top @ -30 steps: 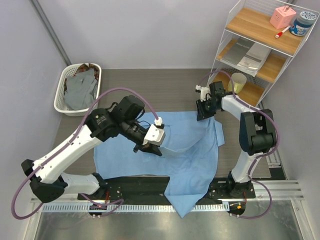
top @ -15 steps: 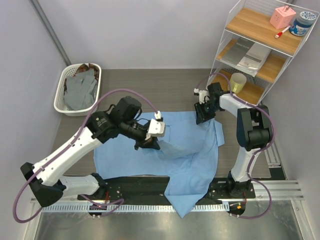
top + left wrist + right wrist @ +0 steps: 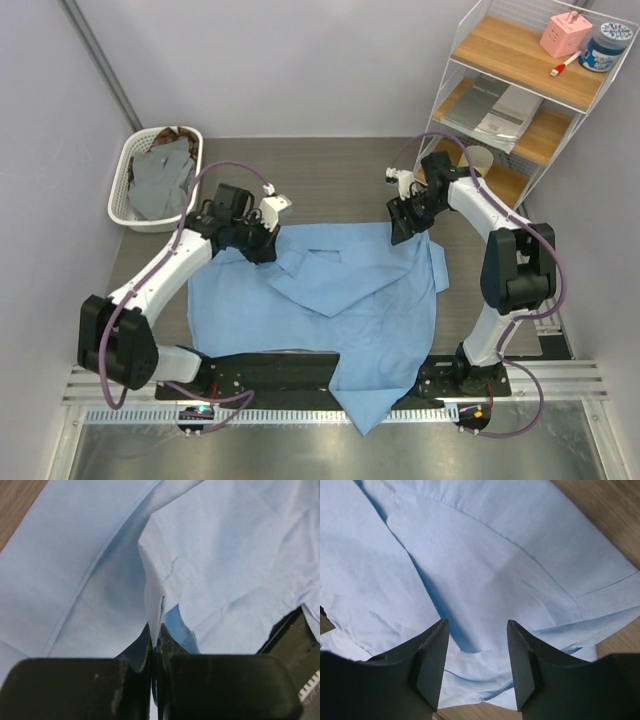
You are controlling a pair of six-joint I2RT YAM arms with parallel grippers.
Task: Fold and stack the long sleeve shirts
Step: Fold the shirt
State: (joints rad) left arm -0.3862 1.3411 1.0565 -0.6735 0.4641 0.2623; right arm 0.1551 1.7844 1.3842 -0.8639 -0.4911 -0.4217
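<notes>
Widest lane: bare strip of table [image 3: 340, 175] behind the blue shirt [image 3: 345, 300], btw the two arms, nothing standing on it. More bare wood left of the shirt, btw the basket [image 3: 122, 195] & the near edge. The basket, w/ grey shirts [image 3: 165, 175] inside, fills the far-left corner, close to the left arm's far joints. The wire shelf [image 3: 505, 45] crowds the far-right corner; the right forearm runs just beside its lowest level, where a cup [image 3: 477, 165] stands. Over the shirt's far-right edge the right gripper [image 3: 475, 665] hangs w/ jaws apart, gap free. At the far-left edge the left gripper [image 3: 156, 652] pinches a raised fold.
</notes>
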